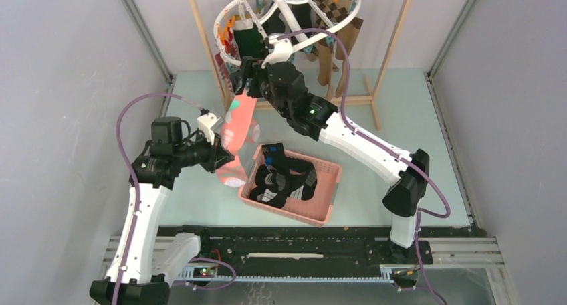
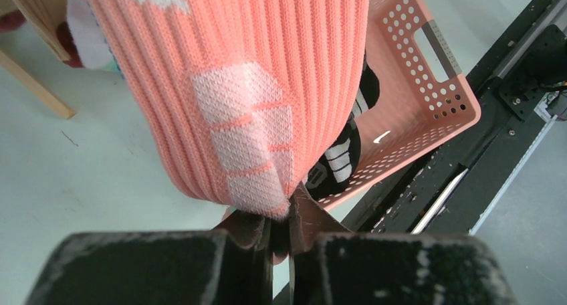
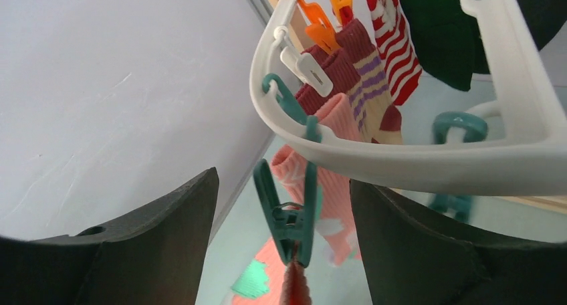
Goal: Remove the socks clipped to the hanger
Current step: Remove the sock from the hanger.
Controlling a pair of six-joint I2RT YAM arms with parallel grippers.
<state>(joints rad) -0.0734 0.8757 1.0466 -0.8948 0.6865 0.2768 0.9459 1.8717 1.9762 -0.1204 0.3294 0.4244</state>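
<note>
You are partway through: a few dark socks (image 1: 284,178) already lie in the pink basket (image 1: 325,211) on the bench (image 1: 401,118), yet striped socks (image 3: 391,44) and others are clipped to the hanger (image 3: 414,164). Your left tool (image 2: 281,231) is pinched on the low end of the pink sock (image 2: 247,104), which hangs from a teal peg (image 3: 294,231). Your right tool (image 3: 281,198) stands apart, one finger either side of that peg, not yet squeezing it as far as I can judge.

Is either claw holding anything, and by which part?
The left gripper pinches the pink sock near its bottom end. The right gripper is open, straddling the teal clothespin, holding nothing.
</note>
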